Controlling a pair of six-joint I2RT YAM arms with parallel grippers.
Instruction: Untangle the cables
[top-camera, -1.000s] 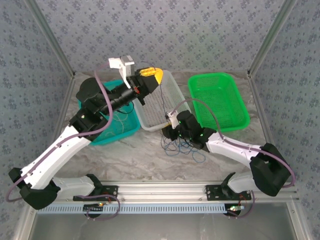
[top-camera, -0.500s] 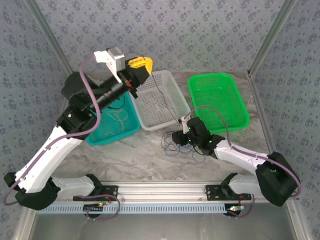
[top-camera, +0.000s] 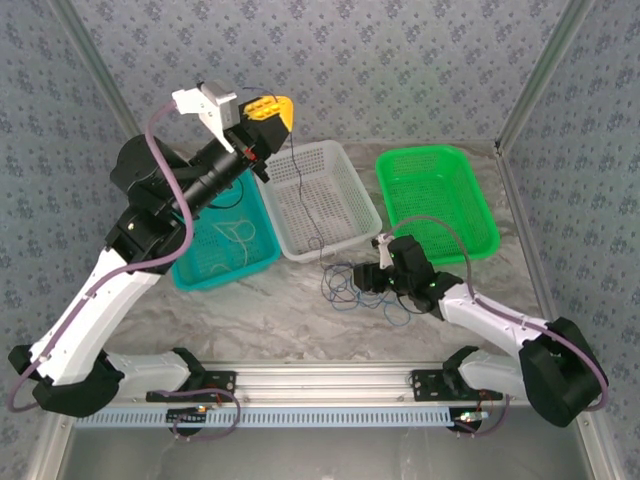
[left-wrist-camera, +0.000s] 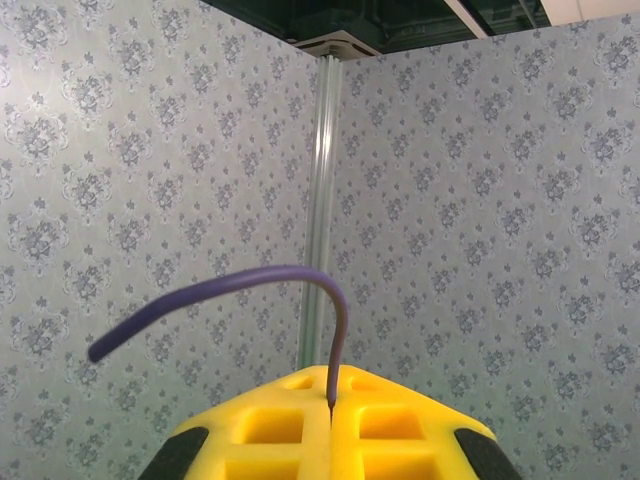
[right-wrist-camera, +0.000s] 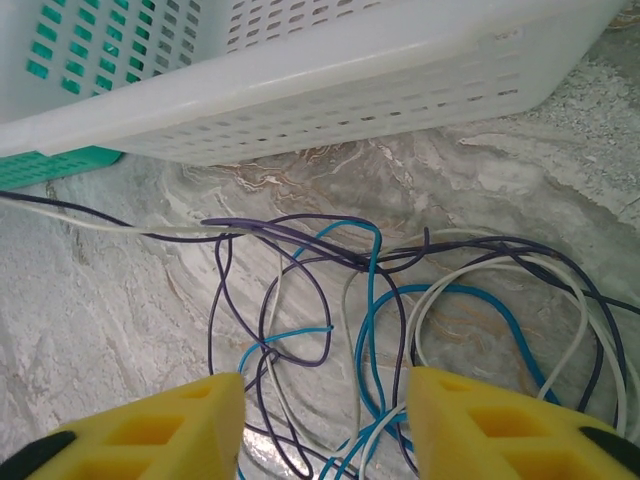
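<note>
Left fingers (left-wrist-camera: 300, 390), two blocky yellow pads with square recesses moulded in, are pressed flat together on a single purple strand (left-wrist-camera: 250, 282). It rises from the seam between them, bends over in a smooth hook and ends in a blunt tip in mid-air against the patterned wall. From above we see them (top-camera: 268, 108) held high at the back of the bench (top-camera: 270, 310), and the thin dark strand drops from them across the white basket (top-camera: 366, 200) to the cables (top-camera: 355, 292). These lie in a loose tangle on the veined, marble-grey surface, just in front of that basket. Close up, the cables (right-wrist-camera: 372, 300) are slim, glossy loops of blue, dark purple and whitish wire, crossing one another many times. We cannot tell which passes over which at the crowded middle, and their near ends are cut off by the frame edge or hidden behind the right fingers (right-wrist-camera: 170, 430). Those stand apart with a clear gap, low over the tangle and gripping nothing. Behind rises the white basket's perforated plastic wall (right-wrist-camera: 400, 90), with a corner of the teal basket (right-wrist-camera: 50, 165) beside it. A green mesh basket (top-camera: 490, 225) sits further right.
</note>
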